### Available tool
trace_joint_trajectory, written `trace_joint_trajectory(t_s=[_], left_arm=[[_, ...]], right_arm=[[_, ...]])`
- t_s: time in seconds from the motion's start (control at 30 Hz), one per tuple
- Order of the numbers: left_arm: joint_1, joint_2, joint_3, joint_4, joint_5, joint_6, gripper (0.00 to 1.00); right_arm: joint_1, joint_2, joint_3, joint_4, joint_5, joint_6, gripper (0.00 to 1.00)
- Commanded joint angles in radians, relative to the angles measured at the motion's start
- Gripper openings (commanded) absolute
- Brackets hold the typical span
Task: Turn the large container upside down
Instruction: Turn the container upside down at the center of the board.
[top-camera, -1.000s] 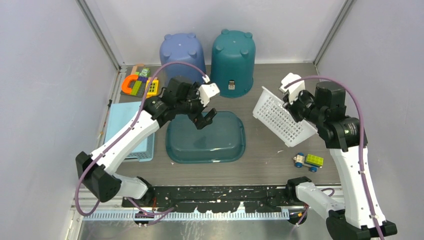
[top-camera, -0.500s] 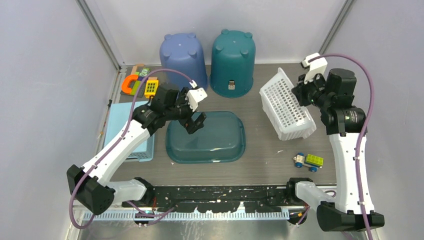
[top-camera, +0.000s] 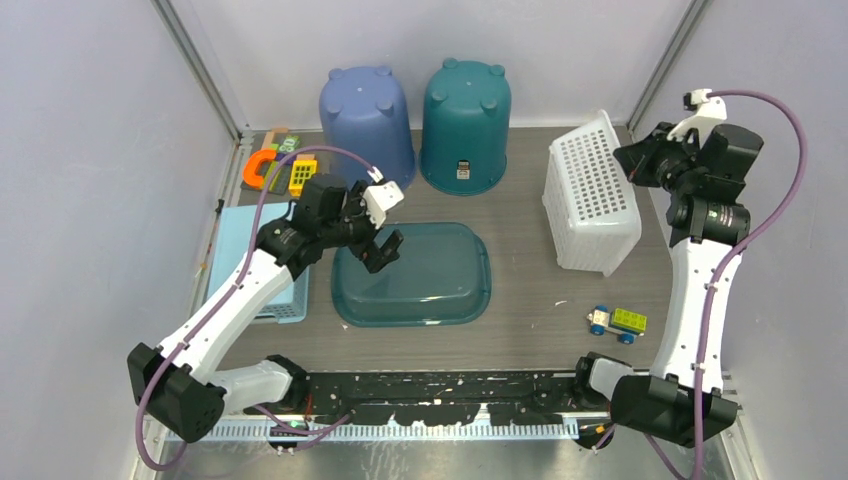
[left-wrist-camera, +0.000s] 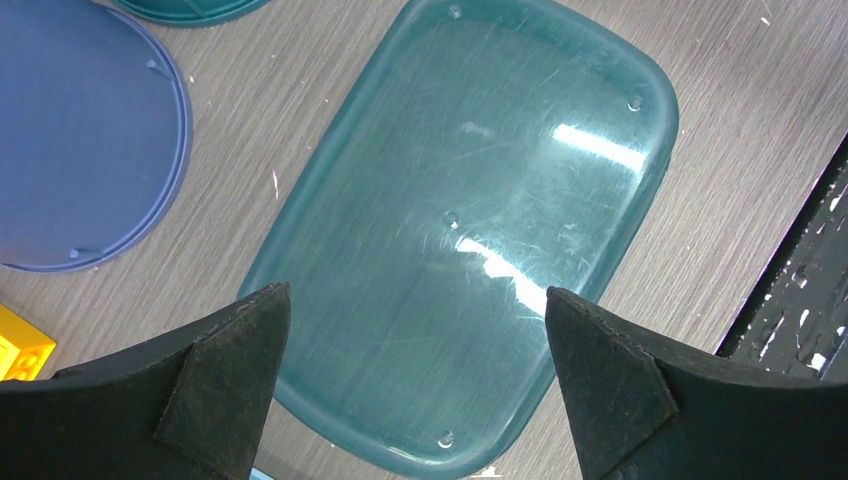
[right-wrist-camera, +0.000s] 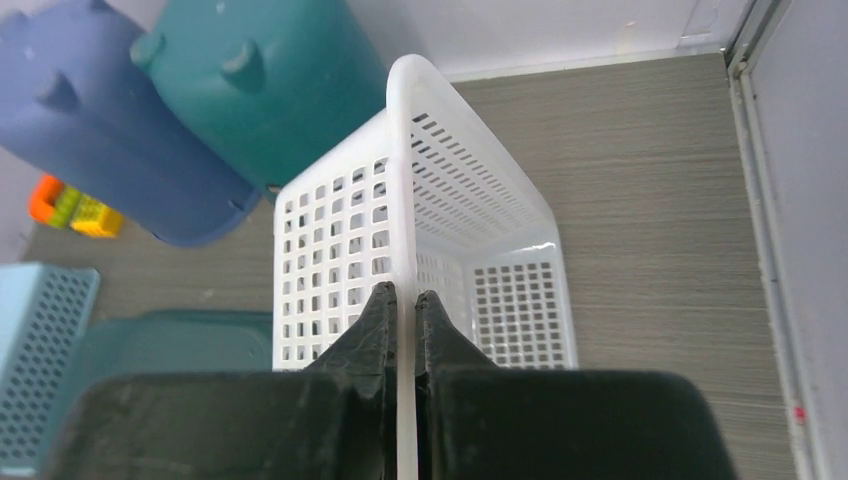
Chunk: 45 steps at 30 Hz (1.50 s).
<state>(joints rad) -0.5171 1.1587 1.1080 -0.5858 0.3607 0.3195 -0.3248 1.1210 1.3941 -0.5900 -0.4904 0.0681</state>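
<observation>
Here, the right gripper (right-wrist-camera: 404, 296), clamped on the rim of the white basket (top-camera: 590, 195), holds it on its side at upper right, opening toward that arm, while the left gripper (top-camera: 382, 252) hangs with jaws apart over the teal tub (top-camera: 440, 290).

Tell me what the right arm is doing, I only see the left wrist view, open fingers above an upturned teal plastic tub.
Observer: The right gripper is shut on the rim of a white perforated plastic basket.
Operator: Is that basket sitting upright?
Observer: No, it is tilted on its side, opening facing the robot's right.
Operator: Anything loose nearby?
Observer: A small blue and green brick toy car lies on the grey table, nearer its front edge, apart from the basket.
</observation>
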Motion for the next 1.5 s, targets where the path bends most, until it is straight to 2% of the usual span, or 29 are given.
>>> trace_joint_trajectory(t_s=[0.0, 0.17, 0.5, 0.63, 1.17, 1.47], left_arm=[[0.009, -0.029, -0.025, 0.039, 0.018, 0.007, 1.0], [0.01, -0.027, -0.022, 0.042, 0.023, 0.0, 1.0], [0.01, -0.025, -0.037, 0.061, 0.032, -0.011, 1.0], [0.01, -0.03, -0.043, 0.061, 0.032, -0.011, 1.0], [0.011, -0.024, -0.046, 0.069, 0.04, -0.019, 1.0], [0.011, -0.023, -0.058, 0.079, 0.038, -0.022, 1.0]], right_arm=[[-0.076, 0.021, -0.039, 0.178, -0.132, 0.252, 0.01], [-0.119, 0.04, -0.055, 0.25, -0.14, 0.354, 0.01], [-0.139, 0.024, -0.043, 0.331, -0.059, 0.494, 0.01], [-0.151, 0.002, -0.092, 0.349, -0.003, 0.494, 0.01], [-0.274, -0.079, -0.294, 0.287, 0.028, 0.356, 0.01], [-0.355, -0.168, -0.404, 0.325, 0.027, 0.4, 0.01]])
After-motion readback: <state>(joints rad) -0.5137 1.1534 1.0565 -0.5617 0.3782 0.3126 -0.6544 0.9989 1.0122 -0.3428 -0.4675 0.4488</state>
